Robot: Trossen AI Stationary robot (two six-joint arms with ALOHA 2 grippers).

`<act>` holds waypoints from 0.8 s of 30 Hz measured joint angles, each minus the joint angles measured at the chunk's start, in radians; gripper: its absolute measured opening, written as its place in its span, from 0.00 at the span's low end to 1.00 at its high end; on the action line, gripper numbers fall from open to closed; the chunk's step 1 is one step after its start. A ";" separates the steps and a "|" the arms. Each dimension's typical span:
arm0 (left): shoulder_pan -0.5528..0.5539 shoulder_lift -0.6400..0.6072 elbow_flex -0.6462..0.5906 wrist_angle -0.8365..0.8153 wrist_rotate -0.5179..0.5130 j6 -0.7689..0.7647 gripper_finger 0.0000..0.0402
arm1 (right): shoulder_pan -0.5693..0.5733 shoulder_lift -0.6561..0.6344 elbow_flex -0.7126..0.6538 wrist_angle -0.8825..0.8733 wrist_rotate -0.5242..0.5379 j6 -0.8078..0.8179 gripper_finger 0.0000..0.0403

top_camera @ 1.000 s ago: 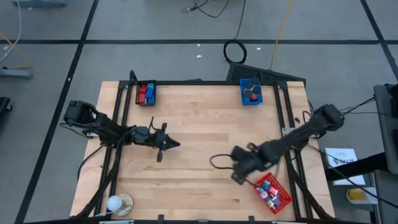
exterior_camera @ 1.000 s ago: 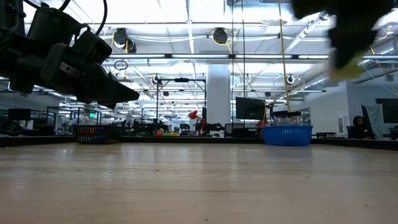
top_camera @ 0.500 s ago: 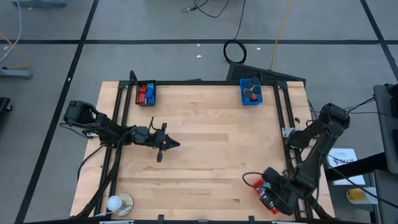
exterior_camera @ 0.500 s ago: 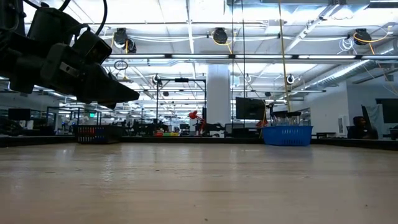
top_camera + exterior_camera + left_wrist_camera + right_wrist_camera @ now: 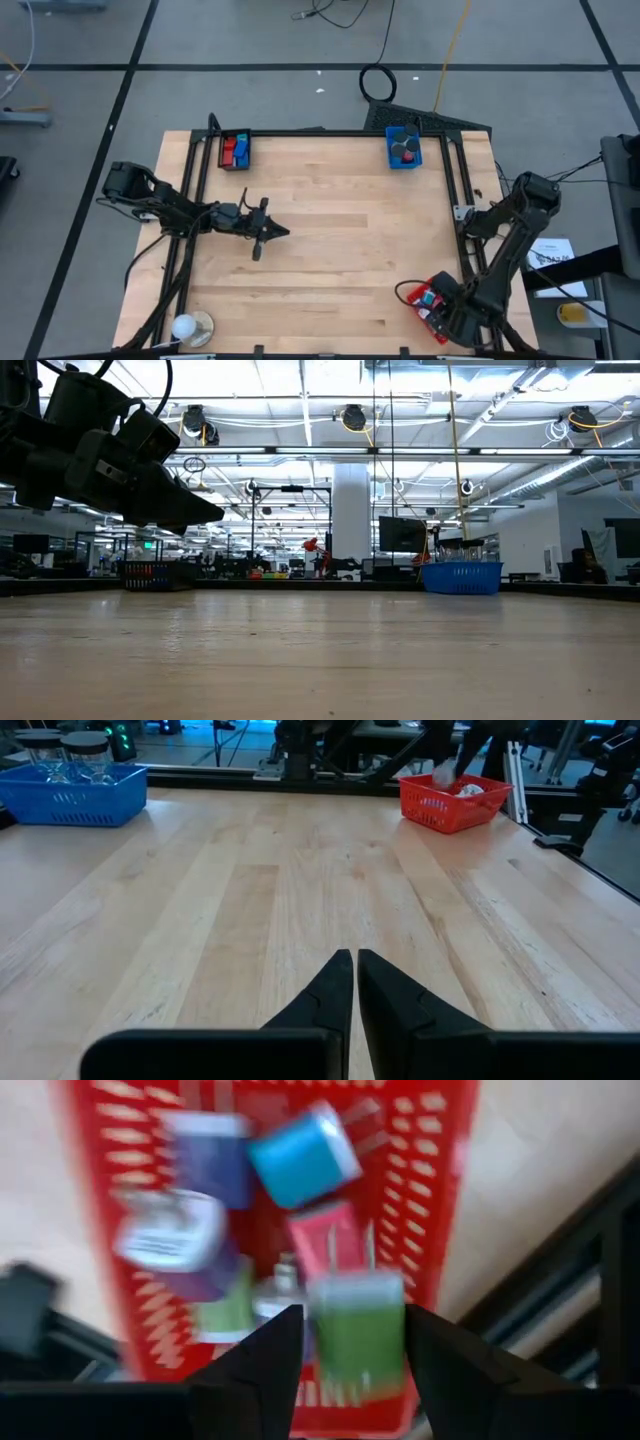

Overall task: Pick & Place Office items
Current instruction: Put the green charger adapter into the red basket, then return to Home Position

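The office items lie in a red tray [image 5: 445, 1140] at the table's near right corner: a blue cube [image 5: 305, 1155], purple blocks [image 5: 205, 1155], a pink piece [image 5: 325, 1240], a white-topped block [image 5: 165, 1235] and a green plug-like block [image 5: 355, 1335]. My right gripper [image 5: 352, 1315] hangs over that tray [image 5: 440, 325], pointing down, open, with one finger on either side of the green block. My left gripper [image 5: 275, 232] hovers shut above the table's left middle, seen in the left wrist view [image 5: 355, 960] and in the low view [image 5: 205, 512]. My right gripper comes from above with its fingers [image 5: 265, 1360] close on both sides of the green block's body [image 5: 345, 1350], which lies among the other items in the red tray. Whether the fingers touch it, I cannot tell.
A black tray [image 5: 235, 150] with red and blue pieces sits at the far left. A blue tray [image 5: 404, 148] with dark pieces sits at the far right. A round white and tan object [image 5: 190, 326] lies at the near left corner. Bare wood spans the middle [image 5: 340, 220].
My right gripper has swung from above the table's right middle toward the near right corner and come down over the red tray, leaving the low view. In the last half second it has shifted only slightly.
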 joint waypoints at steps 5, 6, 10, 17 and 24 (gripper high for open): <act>0.000 0.000 0.000 0.000 0.000 0.000 0.06 | -0.004 0.000 -0.042 0.022 -0.049 0.008 0.43; 0.000 0.000 0.000 0.000 0.000 0.000 0.06 | -0.006 0.000 -0.042 0.024 -0.050 0.007 0.43; 0.000 0.000 0.000 0.001 0.000 0.001 0.06 | -0.007 -0.016 -0.035 0.026 -0.050 0.001 0.46; 0.000 0.000 0.004 0.060 0.000 -0.007 0.06 | -0.037 -0.090 -0.012 -0.010 -0.006 -0.099 0.40; 0.078 -0.119 -0.055 0.011 0.019 0.044 0.01 | -0.208 -0.191 -0.034 -0.076 0.435 -0.703 0.11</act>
